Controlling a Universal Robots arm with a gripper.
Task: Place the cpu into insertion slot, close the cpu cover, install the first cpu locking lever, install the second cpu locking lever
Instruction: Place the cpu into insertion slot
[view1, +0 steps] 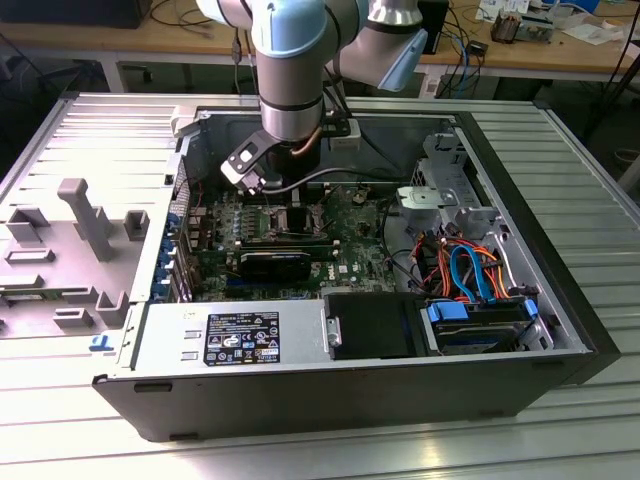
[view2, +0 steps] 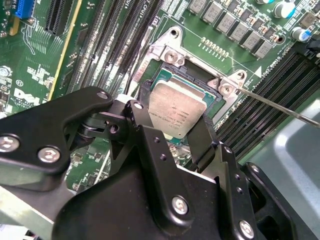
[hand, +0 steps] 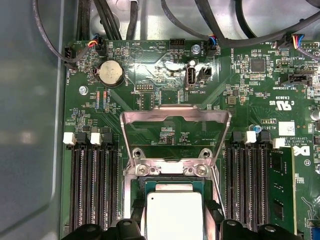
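One cpu (view2: 176, 106) is pinched between the two black fingers (view2: 144, 112) of the single gripper (view2: 173, 122), right at the one open socket (view2: 170, 76); whether it is seated I cannot tell. One cpu cover (hand: 175, 116) stands flipped back beyond the socket, its hinge bracket held by two screws (hand: 141, 170). One thin lever rod (view2: 280, 102) juts out beside the socket.

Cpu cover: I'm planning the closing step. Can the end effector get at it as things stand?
Probably not freely: the end effector is shut on the cpu at the socket. The cover stands flipped open just beyond, with nothing over it.
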